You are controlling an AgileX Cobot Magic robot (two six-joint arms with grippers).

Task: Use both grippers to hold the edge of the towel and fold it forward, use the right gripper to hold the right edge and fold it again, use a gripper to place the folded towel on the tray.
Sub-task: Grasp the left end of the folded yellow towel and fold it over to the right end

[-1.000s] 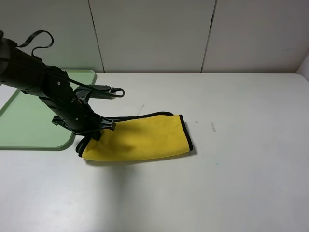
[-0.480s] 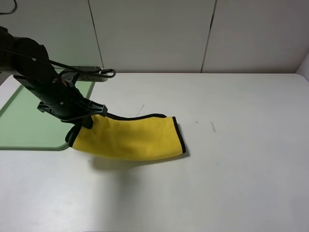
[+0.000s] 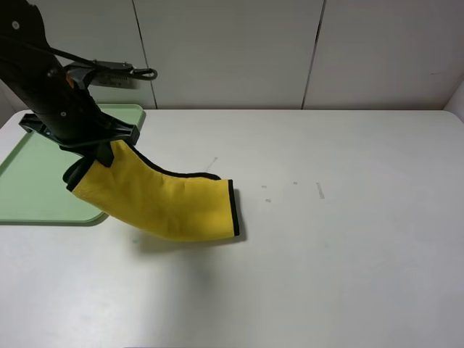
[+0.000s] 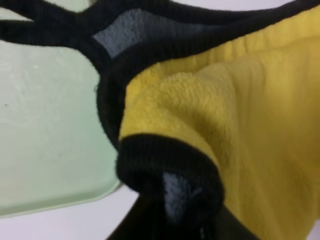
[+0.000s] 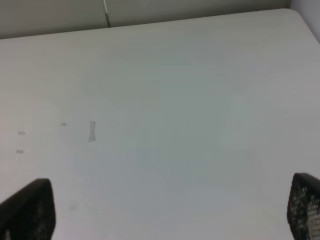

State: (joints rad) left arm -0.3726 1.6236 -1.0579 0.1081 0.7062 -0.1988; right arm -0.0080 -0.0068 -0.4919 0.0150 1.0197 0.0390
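The folded yellow towel (image 3: 167,203) hangs from my left gripper (image 3: 98,154), which is shut on its left end beside the tray's right edge. The lifted end is off the table; the right end with its black-trimmed edge (image 3: 233,206) rests on the table. In the left wrist view the towel (image 4: 250,110) fills the middle and right of the frame, its black trim bunched at the jaws, with the mint-green tray (image 4: 45,125) under it. The tray (image 3: 29,181) lies at the far left. My right gripper (image 5: 165,212) is open and empty over bare table, out of the exterior view.
The white table (image 3: 348,217) reaches to the right and front of the towel, with small marks (image 3: 320,191) on it. A panelled wall (image 3: 232,51) stands behind. A black cable (image 3: 116,72) trails off the left arm.
My left gripper has risen and moved left and back toward the tray with the towel's end in it. The towel's right end has slid left across the table.
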